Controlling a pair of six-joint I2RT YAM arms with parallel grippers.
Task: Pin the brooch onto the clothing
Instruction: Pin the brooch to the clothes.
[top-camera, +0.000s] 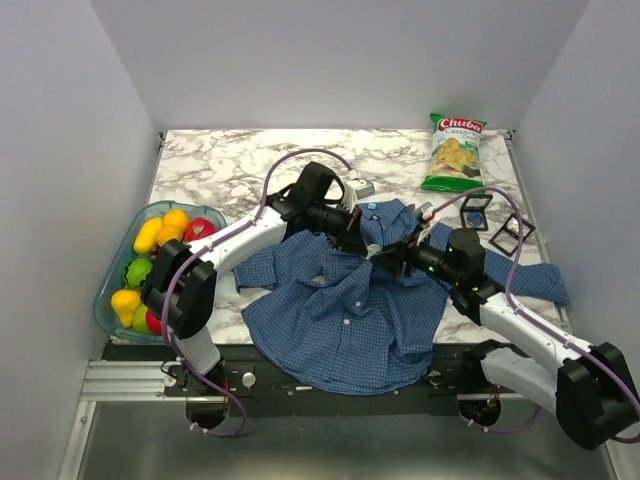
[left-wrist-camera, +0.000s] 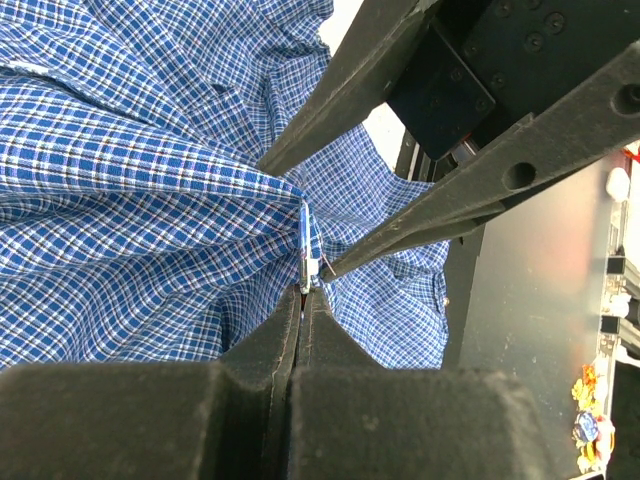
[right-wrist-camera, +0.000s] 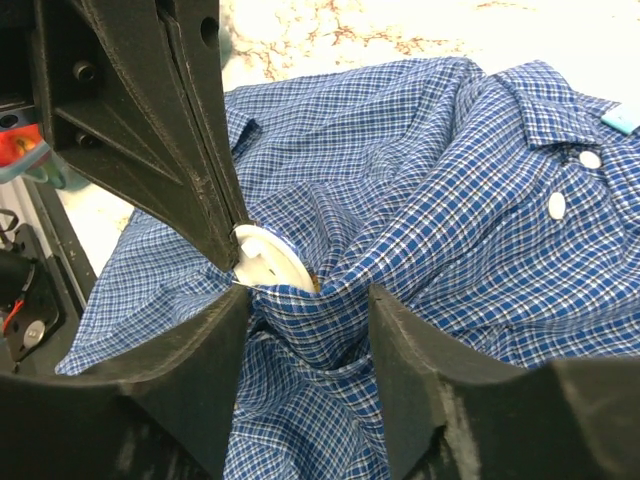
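Note:
The blue checked shirt (top-camera: 340, 320) lies spread at the table's near middle, collar toward the back. My left gripper (left-wrist-camera: 303, 295) is shut on the brooch (left-wrist-camera: 306, 250), seen edge-on here. In the right wrist view the brooch is a white disc (right-wrist-camera: 268, 262) pressed against a raised fold of the shirt (right-wrist-camera: 420, 230). My right gripper (right-wrist-camera: 308, 300) is open, its fingers (right-wrist-camera: 400, 340) straddling that bunched fold right beside the brooch. In the top view the two grippers, left (top-camera: 352, 232) and right (top-camera: 390, 258), meet over the shirt's chest below the collar.
A green bag of Chuba chips (top-camera: 453, 152) lies at the back right. Black square frames (top-camera: 495, 222) lie right of the collar. A clear bowl (top-camera: 110, 300) of toy fruit stands at the left edge. A small grey box (top-camera: 362, 188) sits behind the left gripper.

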